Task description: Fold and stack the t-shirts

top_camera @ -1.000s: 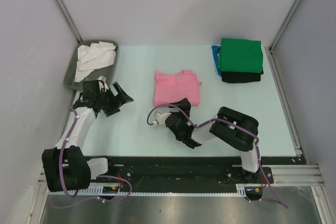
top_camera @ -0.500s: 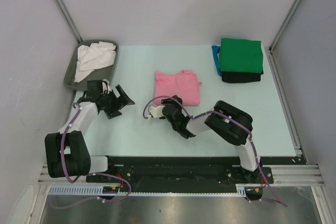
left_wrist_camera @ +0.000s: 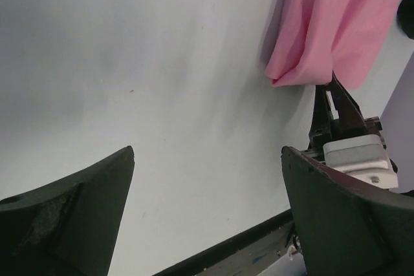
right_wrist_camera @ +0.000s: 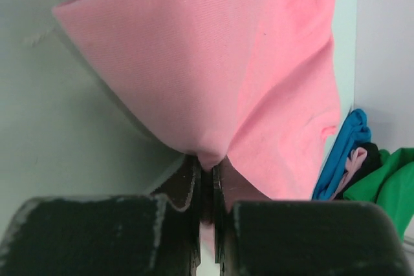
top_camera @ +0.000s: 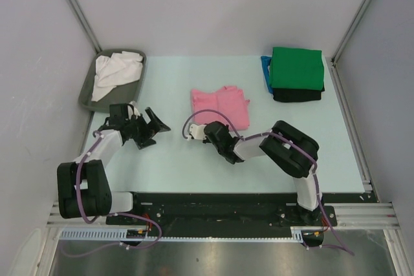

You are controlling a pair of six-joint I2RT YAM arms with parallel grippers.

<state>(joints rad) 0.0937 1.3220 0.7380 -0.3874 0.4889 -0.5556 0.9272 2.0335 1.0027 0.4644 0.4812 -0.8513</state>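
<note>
Shirt [top_camera: 220, 105] lies between tray [top_camera: 86, 95] left and stack [top_camera: 296, 69] right

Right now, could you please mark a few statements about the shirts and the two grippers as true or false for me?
1. The right gripper is shut on the near edge of the pink t-shirt. True.
2. The left gripper holds the white t-shirt. False: its jaws stand open with nothing between them, and the white t-shirt lies crumpled in the grey tray.
3. The green t-shirt lies folded on top of the black t-shirt. True.
4. The pink t-shirt lies on the green t-shirt. False: it lies apart from it, at the middle of the table.
</note>
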